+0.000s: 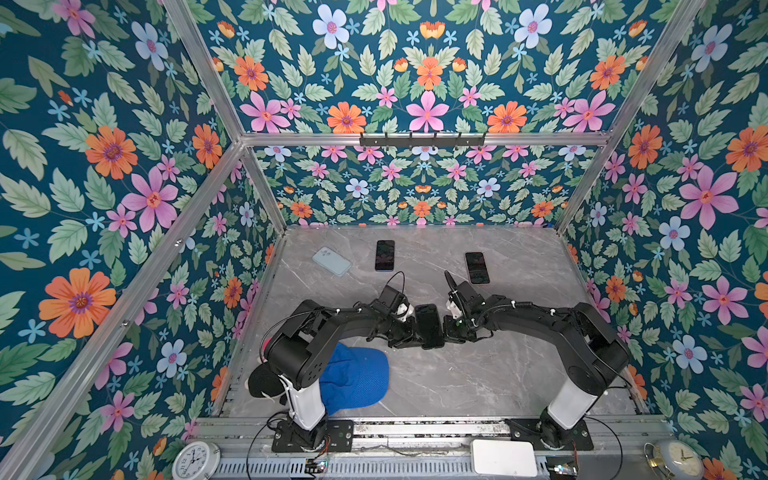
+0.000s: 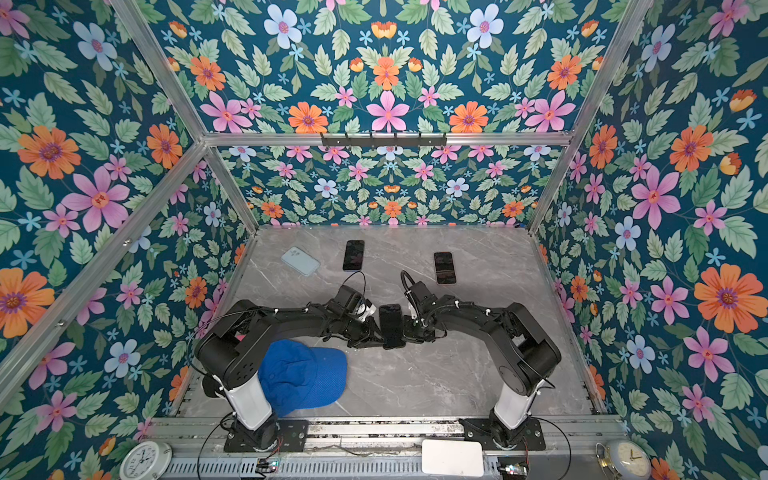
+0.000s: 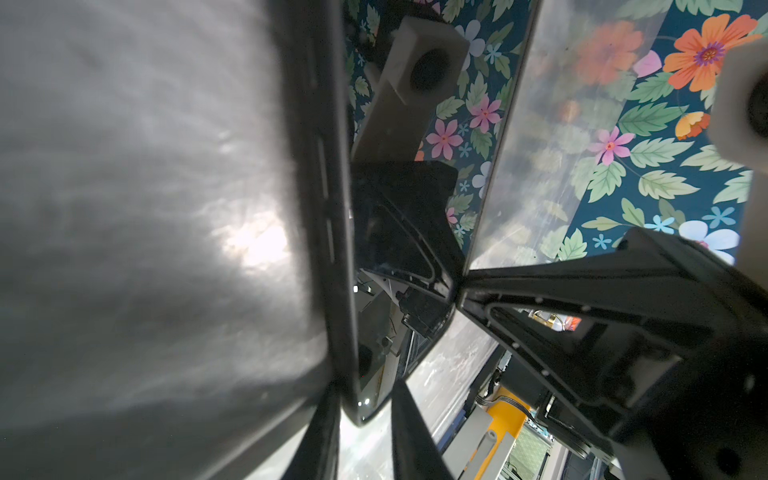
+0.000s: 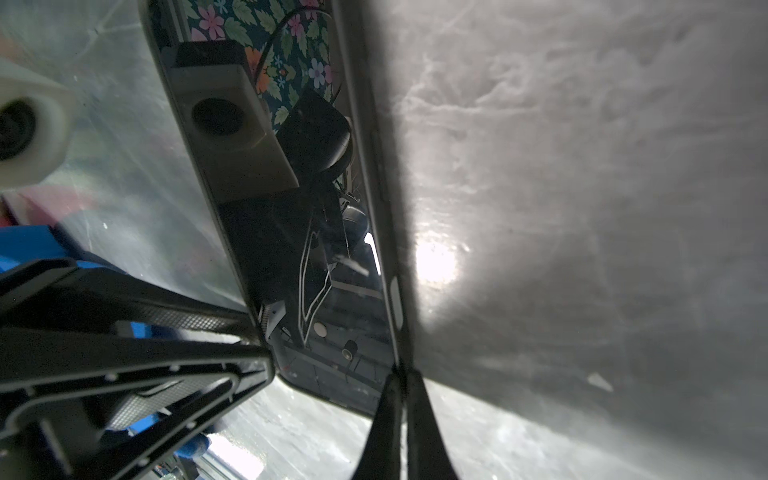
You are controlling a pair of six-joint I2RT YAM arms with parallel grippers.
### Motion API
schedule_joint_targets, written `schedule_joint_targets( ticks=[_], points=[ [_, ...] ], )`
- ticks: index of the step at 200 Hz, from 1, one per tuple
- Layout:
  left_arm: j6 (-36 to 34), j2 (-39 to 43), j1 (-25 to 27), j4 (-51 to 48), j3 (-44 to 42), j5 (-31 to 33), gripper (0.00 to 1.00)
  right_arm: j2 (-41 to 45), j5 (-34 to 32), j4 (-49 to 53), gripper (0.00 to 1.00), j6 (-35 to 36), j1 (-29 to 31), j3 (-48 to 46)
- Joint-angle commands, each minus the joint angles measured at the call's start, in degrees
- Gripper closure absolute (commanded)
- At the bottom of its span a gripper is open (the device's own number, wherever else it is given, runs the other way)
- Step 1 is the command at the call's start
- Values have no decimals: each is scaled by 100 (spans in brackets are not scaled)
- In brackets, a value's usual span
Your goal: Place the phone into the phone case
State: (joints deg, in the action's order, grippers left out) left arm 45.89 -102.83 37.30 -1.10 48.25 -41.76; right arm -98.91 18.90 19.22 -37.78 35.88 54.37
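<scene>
Marble tabletop (image 1: 478, 374) within floral walls (image 1: 415, 187); left pincer (image 1: 415, 329) grips one phone, right pincer (image 1: 445, 328) is shut against its edge.

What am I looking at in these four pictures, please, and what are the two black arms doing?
These are two robot arms bolted at the near edge of a marble-look table, each ending in a two-fingered gripper. Two pictures come from a paired camera overhead, so they look nearly alike. The other two come from small cameras on the arms' wrists, hence the odd close-ups. The left gripper is clamped on one long edge of a black phone, and the right gripper is closed at the opposite edge. Farther back lie what looks like a light blue phone case and two dark phones. A blue cap lies by the left arm's base.
</scene>
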Motion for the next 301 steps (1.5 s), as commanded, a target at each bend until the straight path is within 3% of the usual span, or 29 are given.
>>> schedule_joint_targets(
  ticks=[1,62,101,133,155,178,230,301],
  points=[
    [-73,-62,25,150,-16,211,76,-32,141,-224,100,-137,78,-55],
    [-294,130,-5,-270,132,425,75,209,-168,67,100,-111,83,-43],
    [-485,305,-80,-547,220,620,68,337,-429,284,90,-110,85,3],
    [-594,507,-257,-722,154,749,66,525,-748,519,73,-307,190,161],
    [-741,660,-470,-931,154,882,61,441,-1252,903,54,-373,390,545],
    [-891,776,-639,-1099,209,937,54,-74,-1716,1298,41,-410,493,1012],
    [-1130,865,-920,-1402,265,1007,43,-738,-2277,1971,26,-450,742,1971],
    [-1223,975,-1117,-1466,134,1001,33,-1240,-2348,2160,12,-461,945,2517]
  ],
)
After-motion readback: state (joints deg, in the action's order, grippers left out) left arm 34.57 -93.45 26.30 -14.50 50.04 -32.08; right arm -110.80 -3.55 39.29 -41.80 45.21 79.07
